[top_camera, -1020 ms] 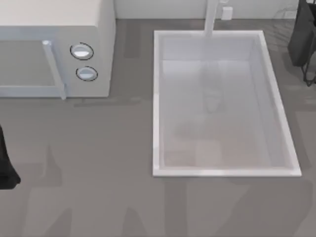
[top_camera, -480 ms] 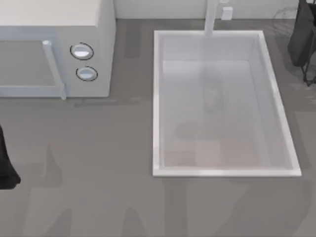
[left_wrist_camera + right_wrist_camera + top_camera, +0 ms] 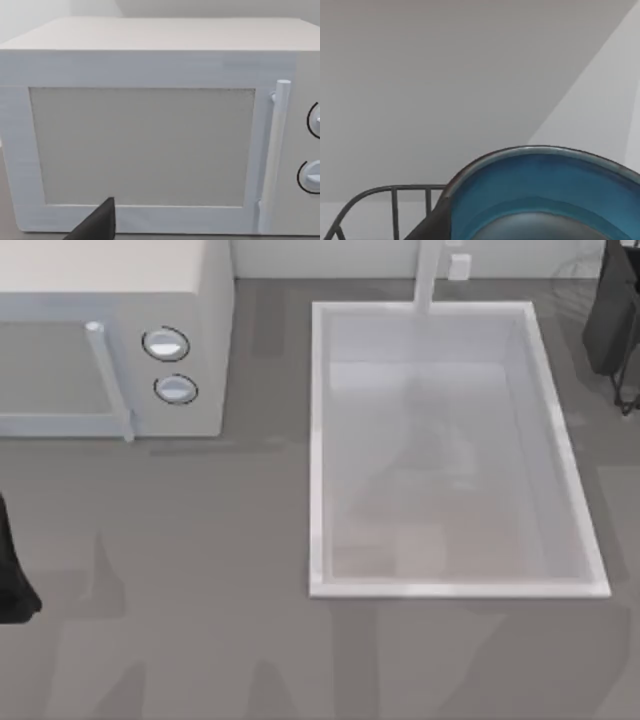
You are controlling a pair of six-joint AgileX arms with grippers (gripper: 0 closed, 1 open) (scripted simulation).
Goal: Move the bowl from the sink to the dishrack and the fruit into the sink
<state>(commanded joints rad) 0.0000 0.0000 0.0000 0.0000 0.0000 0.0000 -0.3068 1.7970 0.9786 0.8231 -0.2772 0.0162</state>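
Across the right half of the top view, the sink point(image 3: 565, 470) is seen as a white recessed basin, its faucet post point(image 3: 428, 275) cut off by the upper edge. No writing, brand or label can be read anywhere; the microwave point(image 3: 110, 340) at upper left carries two round dials point(image 3: 166, 344) without legible marks. A dark part of the right arm point(image 3: 612, 315) is seen at the upper right edge, cropped by the frame, and just beside it faint grey wires of the dishrack point(image 3: 570, 268) can barely be made out. A dark piece of the left arm point(image 3: 12, 575) is cut off at the left edge over the grey tabletop point(image 3: 200, 620).

Low in the right wrist view, the bowl point(image 3: 545, 192) is shown very close, teal-blue inside, its lower part cropped away. Thin wires of the dishrack point(image 3: 385, 200) are seen at lower left just beside it; whether the bowl touches them cannot be told. How the right claw stands cannot be told.

The left wrist view is faced by the microwave's door and handle point(image 3: 272, 155); a dark fingertip point(image 3: 97, 225) of the left claw shows at the bottom edge, and its opening cannot be judged.
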